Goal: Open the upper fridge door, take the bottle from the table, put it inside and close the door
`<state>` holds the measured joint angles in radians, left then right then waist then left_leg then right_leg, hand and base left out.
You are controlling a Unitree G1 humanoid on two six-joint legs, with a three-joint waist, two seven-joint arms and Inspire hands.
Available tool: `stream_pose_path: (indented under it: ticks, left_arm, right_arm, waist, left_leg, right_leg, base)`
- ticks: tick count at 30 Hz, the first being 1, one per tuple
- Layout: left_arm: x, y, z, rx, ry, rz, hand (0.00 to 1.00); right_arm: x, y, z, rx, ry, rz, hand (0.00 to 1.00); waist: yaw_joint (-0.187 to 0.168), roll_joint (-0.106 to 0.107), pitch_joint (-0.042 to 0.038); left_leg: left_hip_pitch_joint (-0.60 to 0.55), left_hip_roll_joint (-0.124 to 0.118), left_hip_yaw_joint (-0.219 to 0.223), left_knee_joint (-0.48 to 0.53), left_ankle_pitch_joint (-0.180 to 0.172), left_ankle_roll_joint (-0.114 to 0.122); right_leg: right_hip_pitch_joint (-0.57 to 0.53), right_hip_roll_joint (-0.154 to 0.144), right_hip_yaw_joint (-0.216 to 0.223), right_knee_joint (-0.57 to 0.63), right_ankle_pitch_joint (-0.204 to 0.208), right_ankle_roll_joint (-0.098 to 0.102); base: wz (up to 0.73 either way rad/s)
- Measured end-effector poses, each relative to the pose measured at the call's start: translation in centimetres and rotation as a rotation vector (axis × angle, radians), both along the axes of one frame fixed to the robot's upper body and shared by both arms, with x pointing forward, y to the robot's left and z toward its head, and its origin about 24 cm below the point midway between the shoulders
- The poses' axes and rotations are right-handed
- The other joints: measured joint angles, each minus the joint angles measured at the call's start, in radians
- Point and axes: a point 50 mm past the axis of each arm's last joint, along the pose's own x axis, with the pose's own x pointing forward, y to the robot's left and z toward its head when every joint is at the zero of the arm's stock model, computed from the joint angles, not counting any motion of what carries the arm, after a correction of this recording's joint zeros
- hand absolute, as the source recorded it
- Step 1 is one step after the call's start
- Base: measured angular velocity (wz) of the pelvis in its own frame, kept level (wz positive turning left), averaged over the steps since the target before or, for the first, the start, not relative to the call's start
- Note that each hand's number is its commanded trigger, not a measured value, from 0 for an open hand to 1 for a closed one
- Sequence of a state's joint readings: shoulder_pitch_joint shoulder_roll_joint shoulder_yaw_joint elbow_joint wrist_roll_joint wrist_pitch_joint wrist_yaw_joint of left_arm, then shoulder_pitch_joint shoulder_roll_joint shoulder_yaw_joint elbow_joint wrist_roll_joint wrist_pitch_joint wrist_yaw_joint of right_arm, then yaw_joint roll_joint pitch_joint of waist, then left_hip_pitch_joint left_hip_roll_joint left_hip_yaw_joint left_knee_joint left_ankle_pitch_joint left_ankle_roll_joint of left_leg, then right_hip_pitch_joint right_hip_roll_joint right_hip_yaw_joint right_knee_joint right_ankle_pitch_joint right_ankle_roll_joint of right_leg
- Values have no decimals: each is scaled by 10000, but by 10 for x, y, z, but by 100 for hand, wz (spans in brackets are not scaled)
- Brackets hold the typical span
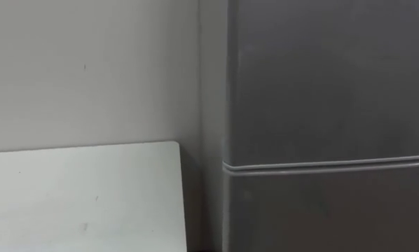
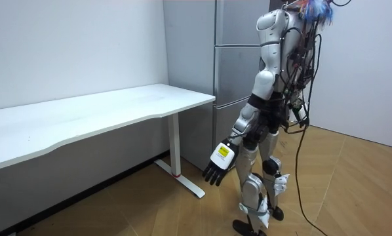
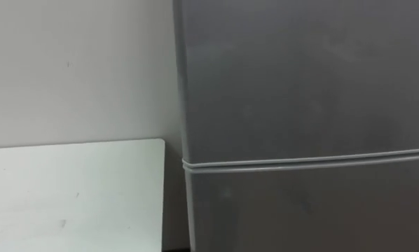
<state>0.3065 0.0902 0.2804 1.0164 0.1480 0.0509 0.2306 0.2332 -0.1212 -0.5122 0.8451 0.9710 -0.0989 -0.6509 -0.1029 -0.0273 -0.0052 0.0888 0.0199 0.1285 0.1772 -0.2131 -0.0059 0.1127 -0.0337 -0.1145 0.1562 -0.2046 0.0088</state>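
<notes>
Beside the table's end edge, the left hand [image 2: 218,168] hangs low at the robot's side, fingers loosely spread, holding nothing. Open wooden floor [image 2: 353,183] lies around the robot. Ahead, the white table [image 1: 83,196] ends at a corner near the grey fridge [image 1: 328,91], with a narrow gap between them. Both fridge doors are closed. I cannot tell where the bottle is.

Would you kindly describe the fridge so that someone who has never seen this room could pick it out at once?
Follow the white wall to where the long white table ends. Right beside that end, in front of the robot, stands the fridge: tall, grey, its front crossed by a horizontal seam, unlike its plain white neighbours.
</notes>
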Motion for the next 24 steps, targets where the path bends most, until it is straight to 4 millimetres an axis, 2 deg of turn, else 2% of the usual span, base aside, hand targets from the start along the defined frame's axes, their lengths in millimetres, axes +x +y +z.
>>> stream_pose_path:
  ticks: [2,4,8,13,16,19,24]
  left_arm:
    - [-4,-1,0,-51,62,-55,0]
    - [-10,-3,-2,-128,296,-54,0]
    - [-9,-4,-2,-216,292,-153,0]
    - [-2,-8,-4,-333,201,-408,0]
    - [0,-10,-4,-360,184,-531,0]
    - [1,-13,-5,-433,233,-716,0]
    - [11,-20,-7,-571,193,-1211,0]
  right_arm:
    - [-2,6,-4,196,187,377,0]
    - [-2,15,-10,300,810,1607,0]
    - [0,28,-21,792,1254,3535,0]
    - [19,48,-30,1547,1013,7147,0]
    - [23,61,-34,2028,971,8966,0]
    - [25,74,-39,2660,1092,10494,0]
    - [26,86,-43,3377,1118,12215,0]
  waist:
    - [16,19,5]
    - [74,31,-2]
    - [172,23,-11]
    - [493,39,-8]
    - [630,-9,2]
    - [814,-42,9]
    - [843,-24,16]
  left_leg:
    - [6,-6,8,-42,2,2]
    - [-23,-2,44,10,2,2]
    - [-169,-11,-32,118,1,4]
    - [-152,-8,-27,124,0,3]
    - [-118,-12,-25,98,0,2]
    - [-65,-16,-31,100,-13,-9]
    - [-100,-28,-180,100,-14,-9]
  right_leg:
    - [0,-2,6,6,1,1]
    - [-17,-1,-35,4,4,1]
    - [-58,-19,-169,37,13,1]
    - [-70,-14,-127,-40,16,-9]
    - [-37,-14,-138,-66,16,-8]
    - [53,-19,-187,-124,16,-8]
    - [97,-18,-237,-201,17,-8]
  base:
    - [0]
    - [-2]
    - [8]
    - [0]
    - [0]
    - [1]
    - [7]
